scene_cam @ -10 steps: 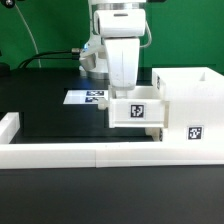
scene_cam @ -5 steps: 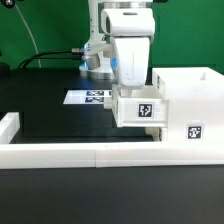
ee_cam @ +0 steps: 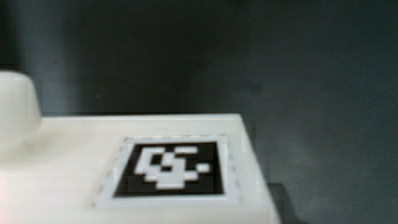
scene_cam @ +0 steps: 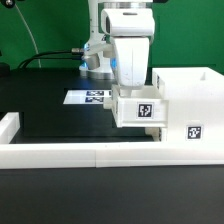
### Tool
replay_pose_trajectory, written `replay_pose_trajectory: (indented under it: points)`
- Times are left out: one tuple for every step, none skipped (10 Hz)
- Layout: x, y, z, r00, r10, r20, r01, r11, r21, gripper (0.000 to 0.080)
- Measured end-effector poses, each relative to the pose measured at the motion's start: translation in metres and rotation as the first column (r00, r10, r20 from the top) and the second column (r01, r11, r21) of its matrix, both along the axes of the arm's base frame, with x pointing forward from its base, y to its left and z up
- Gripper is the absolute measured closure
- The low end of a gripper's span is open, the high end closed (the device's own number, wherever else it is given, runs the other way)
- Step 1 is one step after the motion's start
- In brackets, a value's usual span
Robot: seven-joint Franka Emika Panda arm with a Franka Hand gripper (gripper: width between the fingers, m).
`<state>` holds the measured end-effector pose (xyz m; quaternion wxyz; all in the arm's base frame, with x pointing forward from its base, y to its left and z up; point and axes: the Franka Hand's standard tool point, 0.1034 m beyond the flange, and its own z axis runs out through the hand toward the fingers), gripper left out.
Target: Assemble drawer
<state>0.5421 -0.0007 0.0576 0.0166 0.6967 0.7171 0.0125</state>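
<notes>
Held low over the black table (scene_cam: 50,120), just behind the white border rail (scene_cam: 90,153): a small white drawer tray (scene_cam: 138,108), tagged face turned toward the exterior camera, pressed up against the open side of the box casing (scene_cam: 188,105) on the exterior view's right. Apparently partway into the casing's opening, or right at its mouth; hard to tell which from this angle. Lined up level with the casing, presumably so the tray can slide straight in without catching an edge. Gripper (scene_cam: 133,88) reaching down from directly above the tray, fingertips hidden behind the tray wall and the arm body, but clamped on the tray; position suggests a grasp on the tray's rear wall, but only a guess. Casing parked hard against the rail, likely as a backstop while the tray is pushed. Marker board (scene_cam: 87,97) lying flat farther back, well clear. Wrist view filled only at lower left by a white surface carrying a square tag (ee_cam: 169,168), blurred, with dark table beyond; no fingers distinguishable there either.
</notes>
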Motion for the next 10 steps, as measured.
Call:
replay_pose_trajectory:
  points:
    - [0.0, 0.0002, 0.0, 1.0, -0.008, 0.0, 0.008, 1.0, -0.001, 0.0756]
    - [-0.0002, 0.0002, 0.0, 1.0, -0.015, 0.0, 0.015, 1.0, -0.001, 0.0756]
    - [-0.0008, 0.0, -0.0003, 1.0, -0.025, -0.003, 0.025, 1.0, -0.002, 0.0756]
    - [-0.0009, 0.0, -0.0006, 1.0, -0.027, -0.004, 0.027, 1.0, -0.002, 0.0755]
    - [-0.0012, -0.0002, -0.0012, 1.0, -0.027, -0.006, 0.027, 1.0, -0.002, 0.0755]
    - [-0.0013, -0.0007, -0.0018, 1.0, -0.024, -0.005, 0.024, 1.0, -0.002, 0.0755]
    - [-0.002, -0.0013, -0.0027, 1.0, -0.023, 0.002, 0.023, 1.0, 0.001, 0.0755]
    - [-0.002, -0.0014, -0.0027, 1.0, -0.024, 0.001, 0.024, 1.0, 0.001, 0.0755]
    - [-0.0021, -0.0014, -0.0027, 1.0, -0.024, 0.001, 0.024, 1.0, 0.001, 0.0755]
    - [-0.002, -0.0008, -0.0026, 1.0, -0.024, 0.001, 0.024, 1.0, 0.001, 0.0755]
